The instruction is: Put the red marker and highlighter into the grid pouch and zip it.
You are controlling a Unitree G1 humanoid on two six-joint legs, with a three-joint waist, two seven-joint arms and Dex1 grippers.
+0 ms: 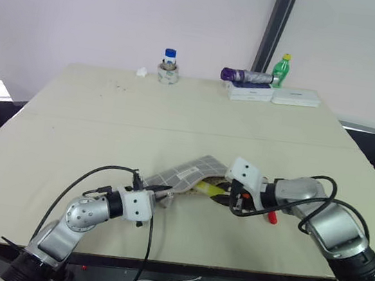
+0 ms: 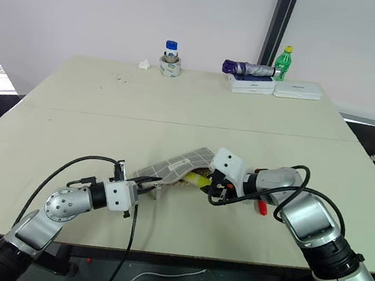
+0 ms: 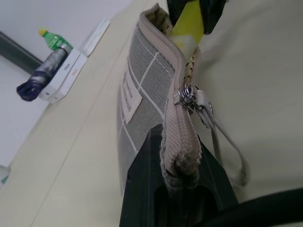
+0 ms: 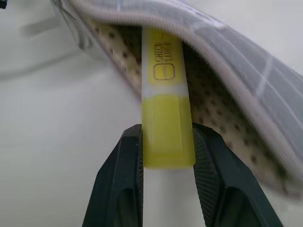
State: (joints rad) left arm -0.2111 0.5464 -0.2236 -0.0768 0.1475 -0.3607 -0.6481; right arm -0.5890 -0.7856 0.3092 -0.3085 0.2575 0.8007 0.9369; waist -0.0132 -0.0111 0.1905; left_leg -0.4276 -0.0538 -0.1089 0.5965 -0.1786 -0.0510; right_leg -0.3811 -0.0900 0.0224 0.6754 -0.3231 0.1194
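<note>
The grid pouch point(image 1: 186, 175) is held up over mid-table, its mouth gaping toward my right arm. My left gripper point(image 3: 182, 182) is shut on the pouch's closed end, just below the zip pull point(image 3: 188, 96). My right gripper point(image 4: 166, 137) is shut on the yellow highlighter point(image 4: 166, 127), whose printed front end reaches inside the pouch's dotted lining. From the head camera the highlighter point(image 2: 198, 180) shows at the pouch mouth. The red marker point(image 1: 272, 217) lies on the table beside my right forearm, partly hidden by it.
Along the far table edge stand a blue-capped jar on a tape roll point(image 1: 168, 68), a folded purple umbrella point(image 1: 247, 76) on white boxes point(image 1: 272, 94), and a green bottle point(image 1: 281, 70). A seam crosses the table point(image 1: 93, 119).
</note>
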